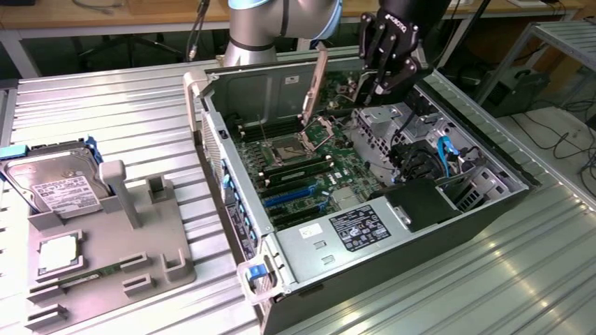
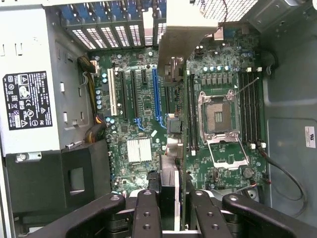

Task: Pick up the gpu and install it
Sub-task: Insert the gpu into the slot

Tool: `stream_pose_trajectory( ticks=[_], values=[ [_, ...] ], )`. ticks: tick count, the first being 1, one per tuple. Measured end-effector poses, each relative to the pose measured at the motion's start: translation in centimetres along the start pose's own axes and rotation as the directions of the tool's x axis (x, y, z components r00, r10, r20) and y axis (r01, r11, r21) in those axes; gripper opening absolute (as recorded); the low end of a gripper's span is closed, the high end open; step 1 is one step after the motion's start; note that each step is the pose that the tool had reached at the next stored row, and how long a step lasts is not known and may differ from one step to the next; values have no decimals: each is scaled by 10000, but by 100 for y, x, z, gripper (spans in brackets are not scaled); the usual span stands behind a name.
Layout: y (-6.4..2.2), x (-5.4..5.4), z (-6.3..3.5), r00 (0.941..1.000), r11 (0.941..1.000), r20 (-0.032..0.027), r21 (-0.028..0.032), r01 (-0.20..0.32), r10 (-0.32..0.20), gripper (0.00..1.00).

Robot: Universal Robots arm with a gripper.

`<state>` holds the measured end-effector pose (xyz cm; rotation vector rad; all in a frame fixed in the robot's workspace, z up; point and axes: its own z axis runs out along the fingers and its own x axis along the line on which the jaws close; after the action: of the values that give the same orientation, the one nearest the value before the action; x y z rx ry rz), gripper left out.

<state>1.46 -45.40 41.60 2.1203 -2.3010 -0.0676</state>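
The gpu [image 2: 181,44] shows a dull silvery sheet-metal bracket and a dark matt card edge, and the fingers [image 2: 146,213] are black with a smooth satin sheen and small metal bolt heads. The computer case [image 1: 279,87] is bare grey sheet metal, smooth and faintly shiny, around a green lacquered motherboard [image 2: 143,99] with a bright finned metal heatsink [image 2: 138,149]. The desk [image 1: 112,105] is ribbed aluminium that glints, and on it a matt grey plastic holder [image 1: 112,244] carries a hard drive [image 1: 56,185] with a white paper label.
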Motion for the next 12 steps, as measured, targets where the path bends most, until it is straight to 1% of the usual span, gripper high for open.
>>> stream_pose_trajectory(
  ticks=[5,7,8,10,12],
  values=[
    [-2,1,35,10000,10000,-4,-22,62,-62,28],
    [-2,1,45,9998,9998,-9,-31,189,-189,28],
    [-2,1,49,9996,9996,-14,-34,296,-296,28],
    [-2,2,64,9968,9968,-33,-48,796,-797,28],
    [-2,2,75,9958,9958,-37,-66,915,-915,28]
  ],
)
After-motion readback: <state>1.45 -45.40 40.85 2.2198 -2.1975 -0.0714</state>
